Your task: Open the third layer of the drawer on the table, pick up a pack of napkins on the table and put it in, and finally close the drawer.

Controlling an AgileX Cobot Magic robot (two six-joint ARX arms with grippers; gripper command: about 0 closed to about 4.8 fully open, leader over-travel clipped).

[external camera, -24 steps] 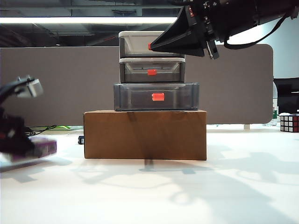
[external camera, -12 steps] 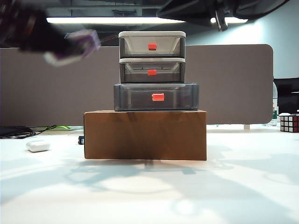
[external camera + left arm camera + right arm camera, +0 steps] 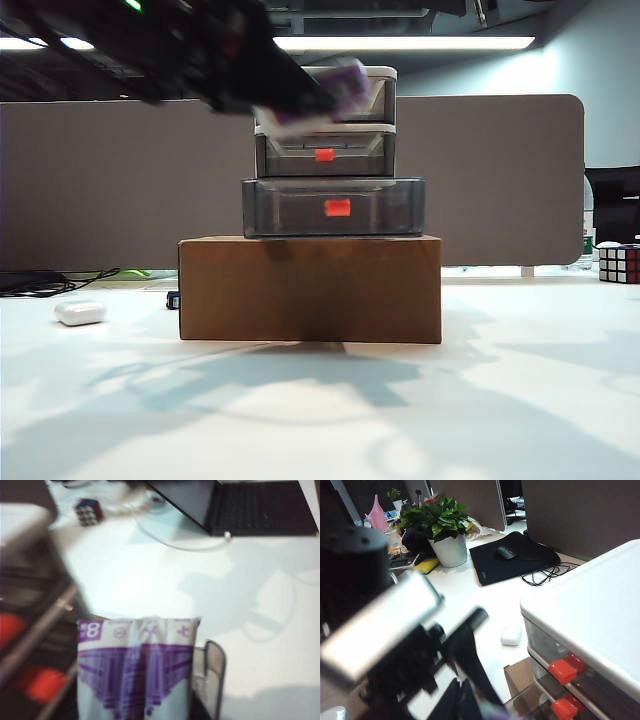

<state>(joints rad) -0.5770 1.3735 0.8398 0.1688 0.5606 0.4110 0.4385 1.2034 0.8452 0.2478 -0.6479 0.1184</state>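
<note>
The left gripper (image 3: 150, 700) is clenched on the soft purple-and-white pack of napkins (image 3: 335, 88), carrying it high in the air in front of the top tray of the small three-tier drawer unit with smoky grey trays and red handles (image 3: 325, 150). The unit stands on a brown cardboard box (image 3: 310, 290) on the wide white worktop (image 3: 320, 410). Its lowest tray, the third layer (image 3: 333, 207), sticks out forward of the two above. In the left wrist view the pack (image 3: 137, 670) hangs beside the blurred drawer front. The right gripper is closed and empty. A small white oval case (image 3: 80, 313) lies on the worktop, well left of the box.
</note>
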